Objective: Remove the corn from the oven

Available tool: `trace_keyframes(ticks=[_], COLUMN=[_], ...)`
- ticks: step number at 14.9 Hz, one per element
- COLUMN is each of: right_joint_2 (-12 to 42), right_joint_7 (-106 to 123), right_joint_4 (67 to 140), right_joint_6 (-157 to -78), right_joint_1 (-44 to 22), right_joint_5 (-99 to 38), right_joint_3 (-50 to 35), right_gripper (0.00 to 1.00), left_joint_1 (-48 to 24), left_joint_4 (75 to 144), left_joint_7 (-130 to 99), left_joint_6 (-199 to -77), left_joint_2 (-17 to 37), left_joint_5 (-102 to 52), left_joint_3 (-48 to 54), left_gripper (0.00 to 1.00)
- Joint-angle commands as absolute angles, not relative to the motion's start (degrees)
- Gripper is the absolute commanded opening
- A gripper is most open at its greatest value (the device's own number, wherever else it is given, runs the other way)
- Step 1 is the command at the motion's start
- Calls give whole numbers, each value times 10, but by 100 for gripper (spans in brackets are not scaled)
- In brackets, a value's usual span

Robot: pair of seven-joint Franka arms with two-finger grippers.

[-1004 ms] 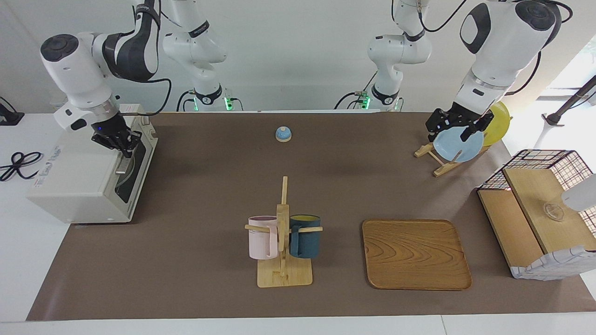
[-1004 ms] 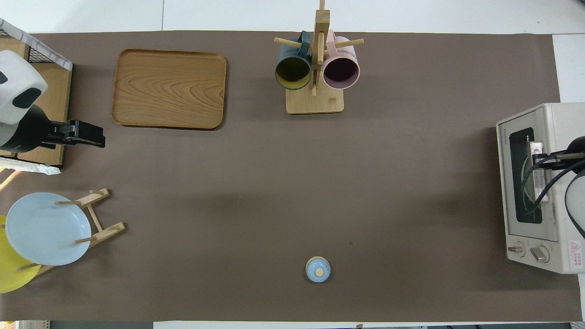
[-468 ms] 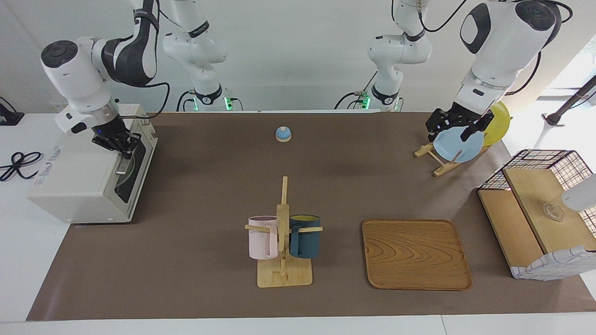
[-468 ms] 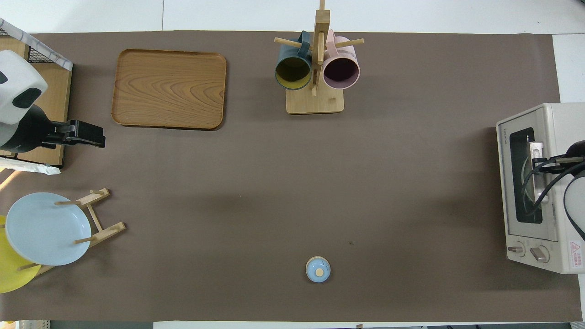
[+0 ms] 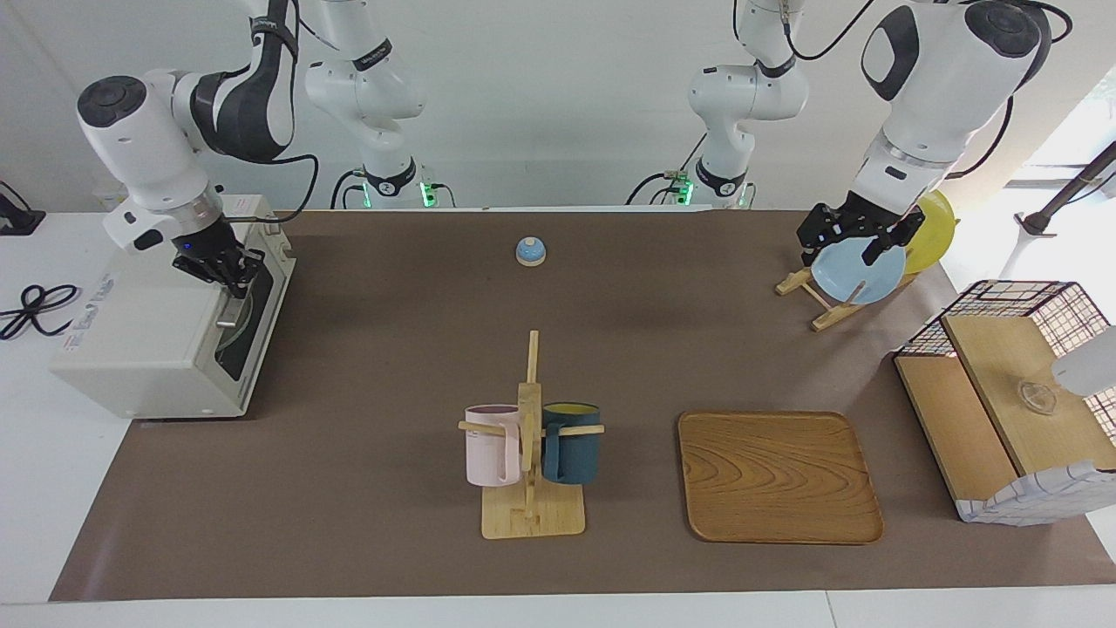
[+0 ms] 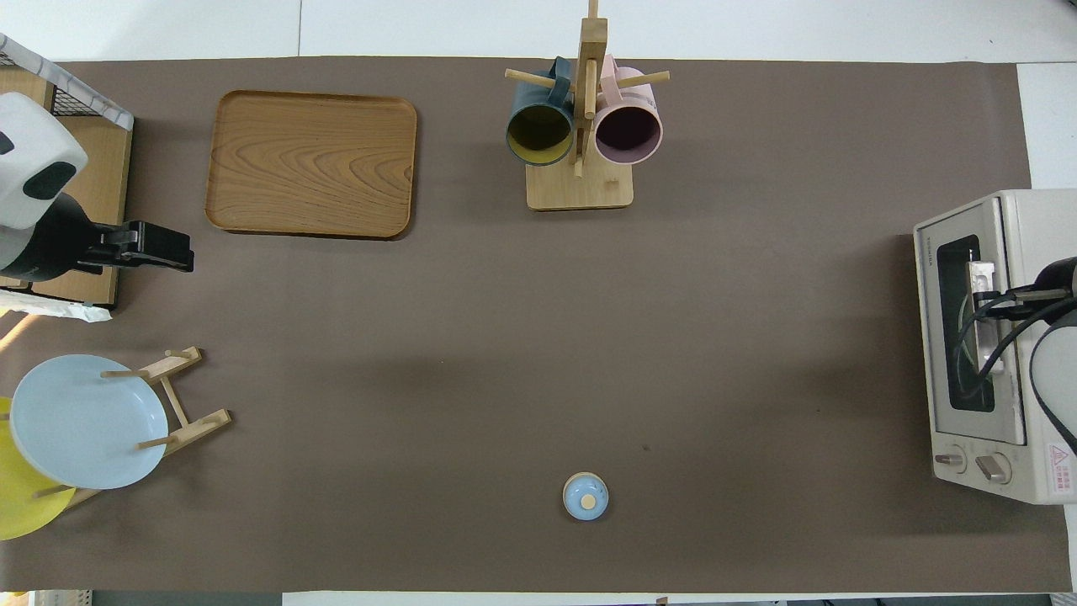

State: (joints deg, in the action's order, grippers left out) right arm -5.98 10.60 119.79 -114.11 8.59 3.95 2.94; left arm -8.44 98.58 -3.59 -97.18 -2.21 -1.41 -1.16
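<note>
- The oven (image 5: 166, 327) stands at the right arm's end of the desk (image 5: 392, 349), its dark glass door closed or nearly so.
- The right gripper (image 5: 228, 277) sits at the metal bar handle (image 6: 981, 316) along the door's top edge, jaws closed on it.
- The corn cannot be made out through the glass.
- The left gripper (image 5: 859, 246) waits over the desk between the wooden tray and the plate rack, jaws spread wide and holding nothing.
</note>
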Motion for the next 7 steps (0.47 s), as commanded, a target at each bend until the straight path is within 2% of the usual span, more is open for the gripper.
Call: trace_keyframes(ticks=[1,5,7], right_joint_2=[-46,-36,-31], right_joint_7=[103,89,90], right_joint_4=[1218,1218,1230], right_joint_6=[-1165,-1168,-1198], right_joint_1=[76,59,53], right_joint_5=[29,25,25], right_joint_3=[26,26,26], right_gripper=[0,0,0], left_joint_1=[-77,-77,-77], left_joint_4=[990,990,991], left_joint_7=[-33,-33,-33], left_joint_6=[-973,-973,-973], left_joint_2=[-29,-29,-29], left_joint_5=[-4,-4,-4], left_joint_3=[-7,-7,-7], left_gripper=[100,100,100])
